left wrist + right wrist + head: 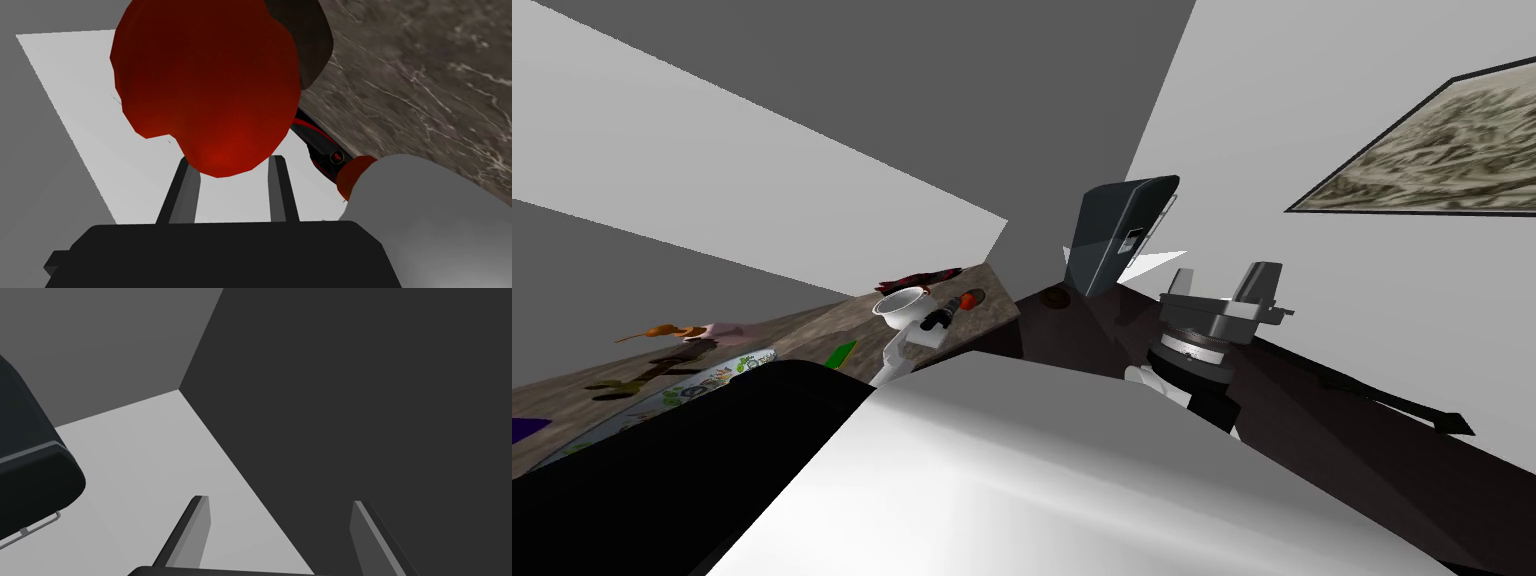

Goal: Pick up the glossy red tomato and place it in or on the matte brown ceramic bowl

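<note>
The left arm reaches forward from the chest, low over the far end of a marbled brown counter point(425, 90). The left gripper point(231, 165) has its two fingers point(184, 192) closed against the sides of a glossy red tomato point(205, 80), which bulges out past them beside the counter's edge. A dark brown bowl point(1055, 298) sits beyond the tomato on a darker surface. The right arm is raised to the right; the right gripper point(278, 500) has its fingers spread wide, holding nothing.
</note>
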{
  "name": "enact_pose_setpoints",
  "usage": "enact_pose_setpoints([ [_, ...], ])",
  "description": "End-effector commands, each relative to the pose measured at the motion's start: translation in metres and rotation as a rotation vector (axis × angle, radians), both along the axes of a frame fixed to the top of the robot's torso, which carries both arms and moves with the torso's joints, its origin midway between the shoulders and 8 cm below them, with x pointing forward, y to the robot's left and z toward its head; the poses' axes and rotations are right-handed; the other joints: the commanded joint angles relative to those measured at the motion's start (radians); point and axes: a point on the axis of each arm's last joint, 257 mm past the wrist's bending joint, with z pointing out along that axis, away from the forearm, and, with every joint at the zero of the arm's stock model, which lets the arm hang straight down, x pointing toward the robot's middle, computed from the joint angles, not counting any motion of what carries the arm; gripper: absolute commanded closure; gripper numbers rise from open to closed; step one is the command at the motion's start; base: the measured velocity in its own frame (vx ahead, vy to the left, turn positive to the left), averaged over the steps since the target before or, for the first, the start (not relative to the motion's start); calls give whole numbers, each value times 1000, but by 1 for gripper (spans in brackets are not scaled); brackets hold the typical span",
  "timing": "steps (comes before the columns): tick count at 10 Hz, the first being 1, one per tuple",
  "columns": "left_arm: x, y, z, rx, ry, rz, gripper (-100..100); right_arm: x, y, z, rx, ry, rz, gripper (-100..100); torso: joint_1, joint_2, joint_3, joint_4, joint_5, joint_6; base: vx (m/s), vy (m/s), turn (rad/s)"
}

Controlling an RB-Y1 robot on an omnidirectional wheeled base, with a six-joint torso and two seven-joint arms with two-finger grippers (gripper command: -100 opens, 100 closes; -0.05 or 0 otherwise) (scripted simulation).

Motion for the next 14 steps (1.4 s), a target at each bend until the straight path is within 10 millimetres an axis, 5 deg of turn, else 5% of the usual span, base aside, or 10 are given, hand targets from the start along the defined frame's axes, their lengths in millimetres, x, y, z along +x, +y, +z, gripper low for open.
enact_pose_setpoints([
  [1,-1,10,8,0,3,19,100,0,0,0,0,0,0,0,0,0,0,0,0,0,16,19,-127],
  [10,-3,49,48,0,8,107,100,0,0,0,0,0,0,0,-1,0,0,0,0,0,13,20,-115],
  [11,-2,50,49,-1,7,109,-100,0,0,0,0,0,0,0,-1,1,0,0,0,-1,0,0,0],
  [14,-2,50,49,0,7,109,-100,0,0,0,0,0,0,0,-2,2,1,0,0,-1,0,0,0],
])
